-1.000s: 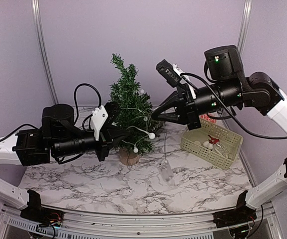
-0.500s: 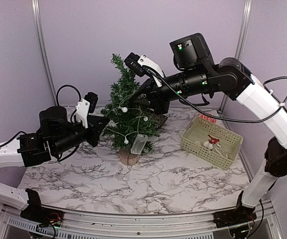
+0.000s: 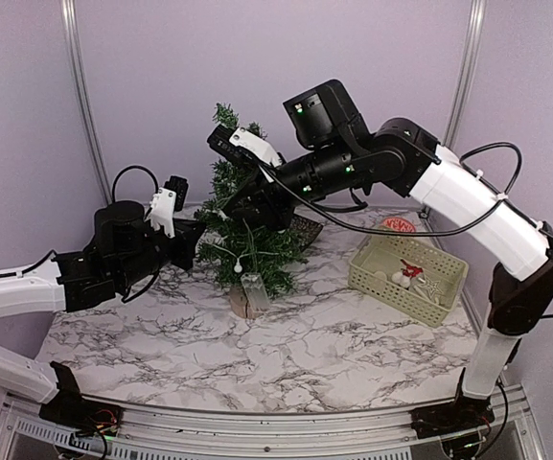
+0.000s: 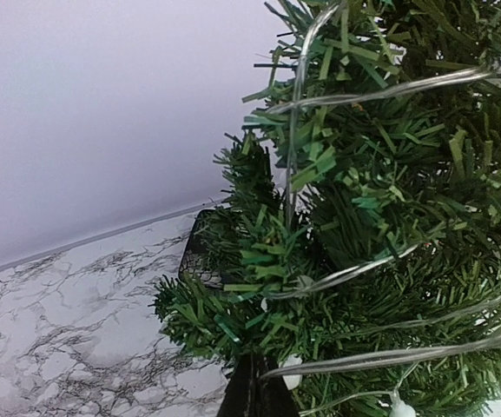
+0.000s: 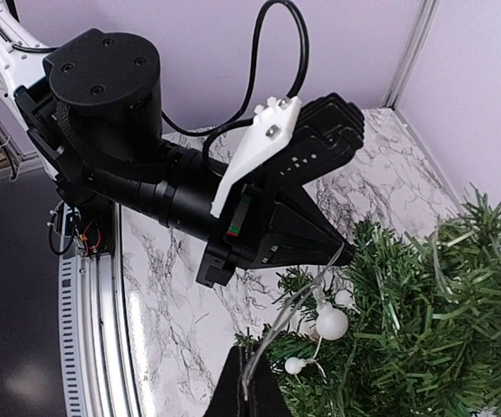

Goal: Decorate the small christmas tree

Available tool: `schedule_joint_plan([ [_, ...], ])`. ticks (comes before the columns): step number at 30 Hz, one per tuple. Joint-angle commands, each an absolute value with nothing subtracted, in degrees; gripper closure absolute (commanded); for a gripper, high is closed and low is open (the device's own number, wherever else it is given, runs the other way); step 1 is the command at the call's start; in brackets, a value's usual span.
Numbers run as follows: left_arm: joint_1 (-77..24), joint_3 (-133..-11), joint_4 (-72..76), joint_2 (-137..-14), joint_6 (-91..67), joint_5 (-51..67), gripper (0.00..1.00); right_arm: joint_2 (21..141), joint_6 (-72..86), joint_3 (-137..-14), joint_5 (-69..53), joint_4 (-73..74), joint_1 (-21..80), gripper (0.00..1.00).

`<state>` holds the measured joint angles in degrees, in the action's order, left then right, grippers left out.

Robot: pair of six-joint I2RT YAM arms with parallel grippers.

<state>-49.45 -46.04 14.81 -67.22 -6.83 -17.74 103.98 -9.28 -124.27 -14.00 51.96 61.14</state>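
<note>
The small christmas tree (image 3: 268, 257) stands on its log-slice base (image 3: 247, 303) at the table's middle back. A clear light string with white bulbs (image 3: 241, 261) winds round it, and its clear battery box (image 3: 255, 288) hangs by the base. My left gripper (image 3: 199, 245) is at the tree's left side, shut on the string's wire (image 4: 389, 356) against the branches (image 4: 380, 217). My right gripper (image 3: 226, 206) reaches across the tree's upper left, shut on the same wire (image 5: 302, 300) close to the left gripper's tip (image 5: 337, 248). White bulbs (image 5: 331, 323) hang beside it.
A pale green basket (image 3: 446, 292) with small ornaments sits at the right. A red item (image 3: 401, 225) lies behind it. A black mesh object (image 3: 305, 230) stands behind the tree. The right arm (image 3: 449, 192) spans above the table's right half.
My right arm has swung left across the tree, carrying the wire from its right side to its upper left. The battery box swung left from right of the tree and now hangs by the base.
</note>
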Motion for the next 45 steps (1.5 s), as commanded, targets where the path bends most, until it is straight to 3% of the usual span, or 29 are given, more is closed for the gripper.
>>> schedule_joint_plan([
  [1, -47.47, -45.50, 18.47, -68.95, -8.06, -16.56, 1.00, 104.61, -7.70, -127.09, -16.31, 49.18, 61.68, 1.00],
  [4, -46.28, -45.50, 19.63, -70.11, -9.63, -14.85, 0.93, 105.17, -7.10, -127.08, -16.09, 48.64, 61.70, 1.00],
  [8, -45.22, -43.86, 20.04, -67.86, -12.26, -14.32, 0.71, 106.00, -6.19, -127.02, -16.07, 47.89, 61.70, 1.00],
  [17, -45.26, -33.76, 18.97, -49.08, -13.23, -13.29, 0.38, 106.48, -3.99, -125.22, -14.50, 43.80, 61.68, 1.00],
  [23, -46.04, -31.76, 10.48, -40.97, -12.01, -3.89, 0.38, 106.95, -3.86, -125.17, -14.41, 42.14, 61.61, 1.00],
  [29, -47.64, -31.68, 5.65, -38.30, -12.08, -10.93, 0.40, 107.49, -3.53, -125.32, -13.08, 41.51, 61.55, 1.00],
  [32, -47.67, -32.36, 5.27, -38.99, -11.03, -9.85, 0.42, 107.49, -3.26, -125.51, -11.93, 41.19, 61.59, 1.00],
  [38, -48.37, -35.54, 8.49, -43.36, -9.42, 7.78, 0.49, 108.96, -2.74, -127.54, -12.21, 40.76, 61.52, 1.00],
  [45, -53.13, -40.65, 11.41, -50.37, -6.75, 8.16, 0.51, 110.00, -2.02, -128.66, -13.01, 39.82, 61.52, 1.00],
])
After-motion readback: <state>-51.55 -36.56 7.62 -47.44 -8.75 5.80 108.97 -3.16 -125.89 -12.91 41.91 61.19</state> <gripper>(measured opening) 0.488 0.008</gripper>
